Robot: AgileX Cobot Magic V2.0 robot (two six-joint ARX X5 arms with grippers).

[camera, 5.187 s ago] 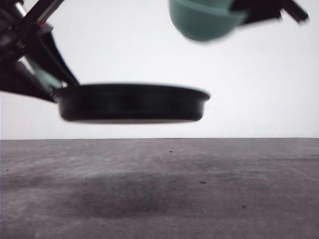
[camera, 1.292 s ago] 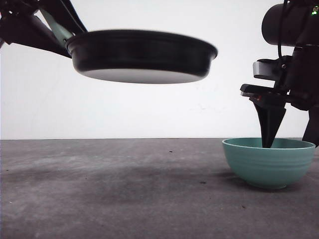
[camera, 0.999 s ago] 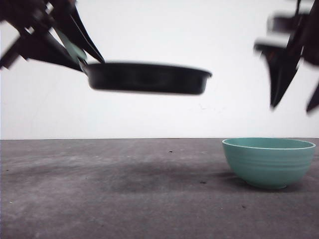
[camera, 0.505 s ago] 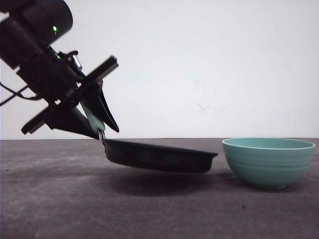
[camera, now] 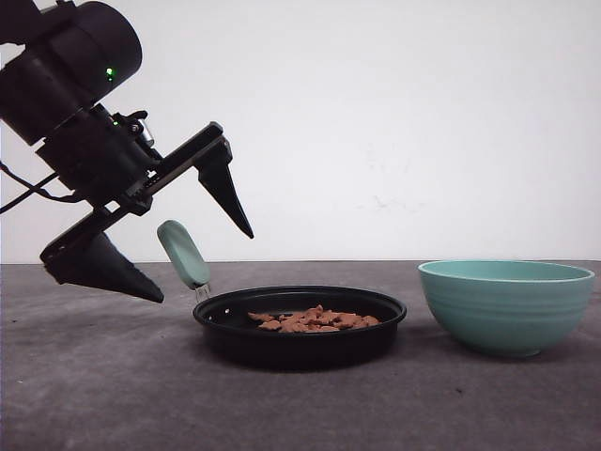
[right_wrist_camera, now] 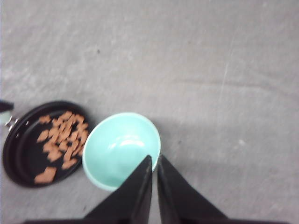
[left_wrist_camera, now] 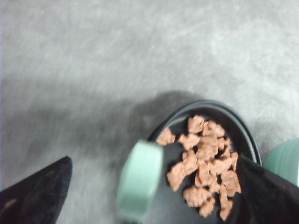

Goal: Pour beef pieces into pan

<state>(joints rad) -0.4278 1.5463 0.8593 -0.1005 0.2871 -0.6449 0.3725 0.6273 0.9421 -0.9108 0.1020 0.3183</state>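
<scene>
The pan [camera: 300, 324] now rests flat on the grey counter [camera: 113, 395], where a little earlier it was tilted and just above the surface, and before that it was carried high in the air. The left pincer [camera: 195, 258] has let go: its jaws stand wide apart on either side of the mint-green handle [camera: 183, 254], touching nothing. The beef pieces [camera: 312, 320] lie in a loose heap on the pan's floor, clear in the left wrist view [left_wrist_camera: 203, 165] too. Just beside the pan, towards the counter's right edge, stands the teal bowl [camera: 507, 305], which the right wrist view shows empty inside [right_wrist_camera: 122, 148]. The right pincer [right_wrist_camera: 153, 186] hangs above that bowl with its fingers drawn together, holding nothing. By my reading the pour is done and both vessels are set down, so little is left beyond drawing the arms away. No brand, label or writing can be read on the pan, bowl or arm; a small green light [camera: 111, 72] glows on the left arm's housing.
</scene>
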